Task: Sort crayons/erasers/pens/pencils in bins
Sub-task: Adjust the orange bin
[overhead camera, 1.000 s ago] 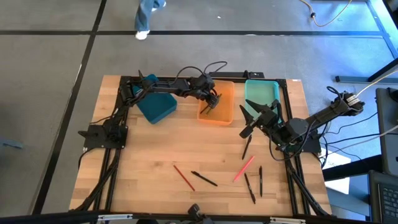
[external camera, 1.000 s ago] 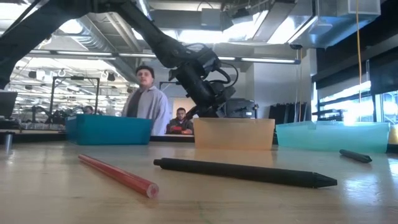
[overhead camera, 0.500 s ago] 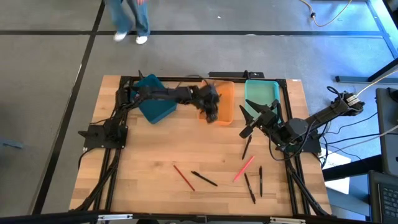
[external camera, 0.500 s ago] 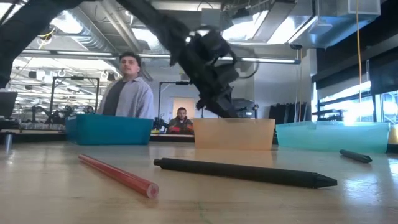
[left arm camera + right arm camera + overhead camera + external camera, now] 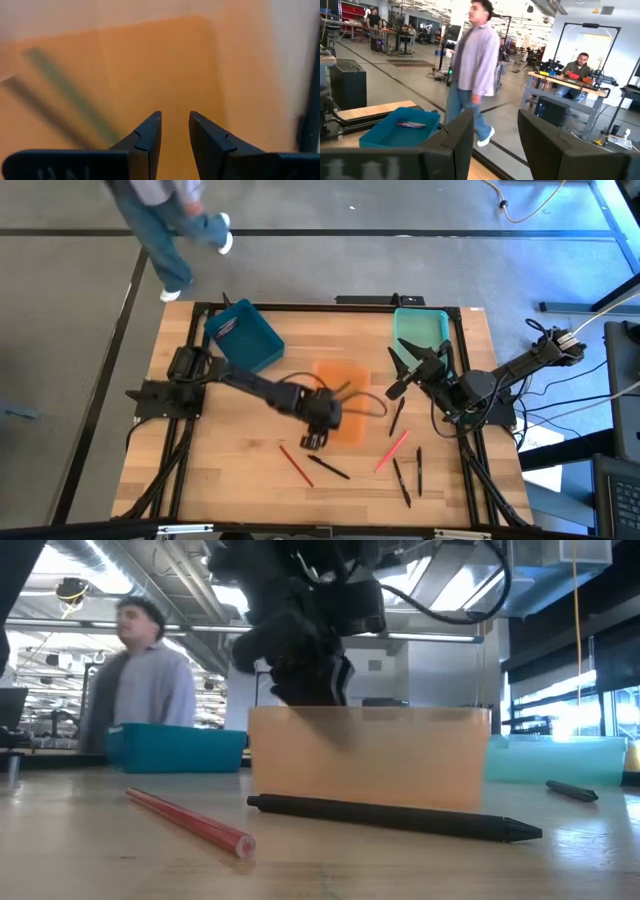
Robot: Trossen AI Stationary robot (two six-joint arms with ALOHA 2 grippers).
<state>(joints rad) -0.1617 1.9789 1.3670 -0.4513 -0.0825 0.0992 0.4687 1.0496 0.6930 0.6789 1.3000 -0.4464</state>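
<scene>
Left tool [image 5: 312, 438] drags translucent orange tray [image 5: 345, 385].

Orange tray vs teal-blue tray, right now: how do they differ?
The orange tray sits mid-table, near the loose pens; the teal-blue tray sits at the far left corner. The left gripper is at the orange tray's rim; nothing touches the teal-blue one. Orange is translucent, teal-blue opaque. Both are shallow rectangular trays of similar size.

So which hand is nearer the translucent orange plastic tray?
Left. The left hand sits at the translucent orange plastic tray; the right hand is off to its side.
</scene>
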